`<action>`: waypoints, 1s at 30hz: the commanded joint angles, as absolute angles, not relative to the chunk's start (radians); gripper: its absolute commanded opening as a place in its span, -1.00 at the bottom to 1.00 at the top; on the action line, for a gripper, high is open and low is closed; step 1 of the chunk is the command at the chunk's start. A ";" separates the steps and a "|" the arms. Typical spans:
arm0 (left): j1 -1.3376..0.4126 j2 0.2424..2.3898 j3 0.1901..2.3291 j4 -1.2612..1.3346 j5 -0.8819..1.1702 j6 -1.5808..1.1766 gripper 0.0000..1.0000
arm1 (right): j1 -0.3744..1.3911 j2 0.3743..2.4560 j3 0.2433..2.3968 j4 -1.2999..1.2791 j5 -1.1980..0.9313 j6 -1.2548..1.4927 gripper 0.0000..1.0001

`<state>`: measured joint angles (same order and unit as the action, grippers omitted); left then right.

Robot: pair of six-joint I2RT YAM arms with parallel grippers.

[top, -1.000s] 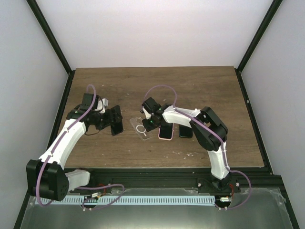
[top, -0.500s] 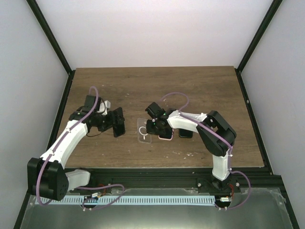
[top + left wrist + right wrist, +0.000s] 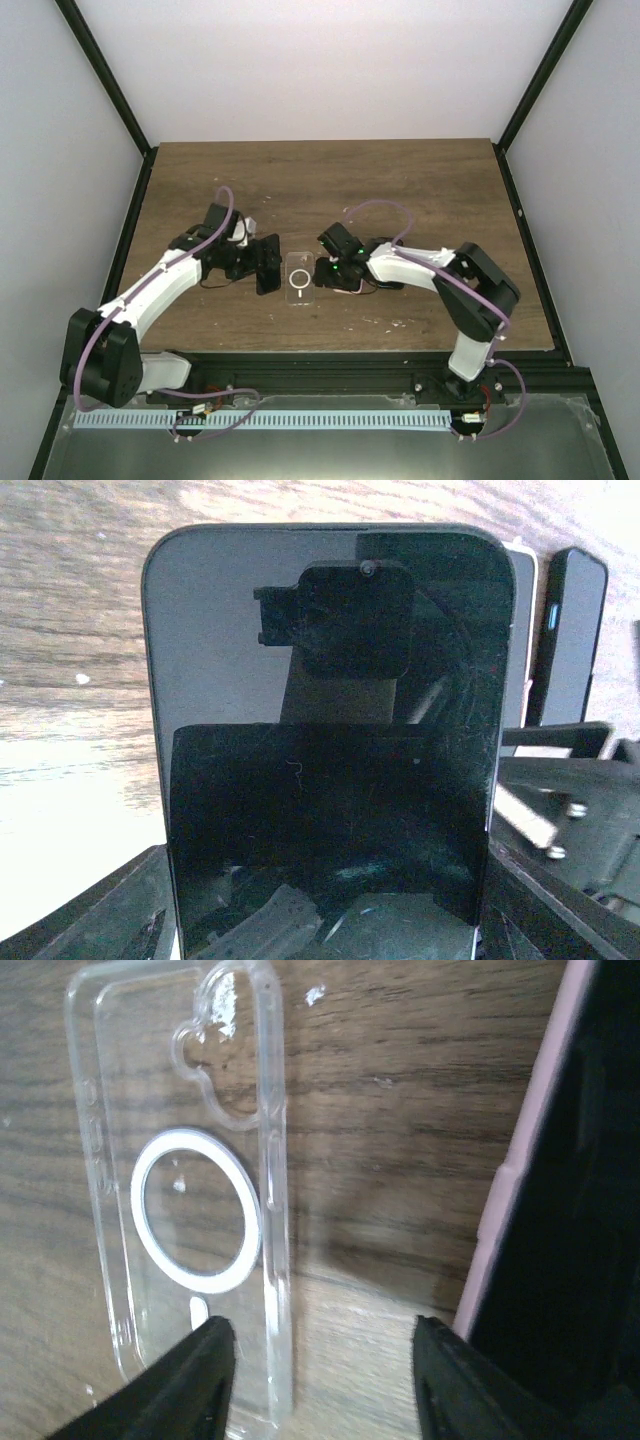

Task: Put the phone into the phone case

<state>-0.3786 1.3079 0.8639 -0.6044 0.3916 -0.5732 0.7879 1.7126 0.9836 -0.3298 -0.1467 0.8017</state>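
Note:
The clear phone case (image 3: pixel 298 277) with a white ring lies flat on the wooden table between the two arms. In the right wrist view the phone case (image 3: pixel 180 1190) sits at the left, and its right edge runs between the fingers of my open right gripper (image 3: pixel 320 1385). My right gripper (image 3: pixel 323 272) is just right of the case and holds nothing. My left gripper (image 3: pixel 256 266) is shut on the black phone (image 3: pixel 268 264), just left of the case. The phone (image 3: pixel 330 720) fills the left wrist view, screen toward the camera, and hides the jaws.
A pink-cased phone (image 3: pixel 560 1190) lies close to the right of my right gripper. Beyond it a black phone (image 3: pixel 391 282) lies under the right arm. Both show at the right edge of the left wrist view, the black phone (image 3: pixel 570 630) outermost.
My right gripper has opened and let go of the clear case after swinging it round to lie straight. My left arm has carried the phone rightward, up to the case.

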 commanded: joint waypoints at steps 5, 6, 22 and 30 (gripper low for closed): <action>-0.485 1.403 0.913 -0.497 0.384 -0.649 -0.34 | 0.704 1.440 0.778 -0.022 -0.349 0.686 0.20; -0.492 1.412 0.918 -0.491 0.380 -0.661 -0.34 | 0.704 1.429 0.765 0.003 -0.419 0.685 0.16; -0.568 1.522 0.965 -0.417 0.374 -0.757 -0.31 | 0.780 1.441 0.693 0.181 -0.547 0.864 -0.14; -0.577 1.496 0.953 -0.429 0.374 -0.755 -0.29 | 0.807 1.464 0.702 0.155 -0.471 0.916 -0.49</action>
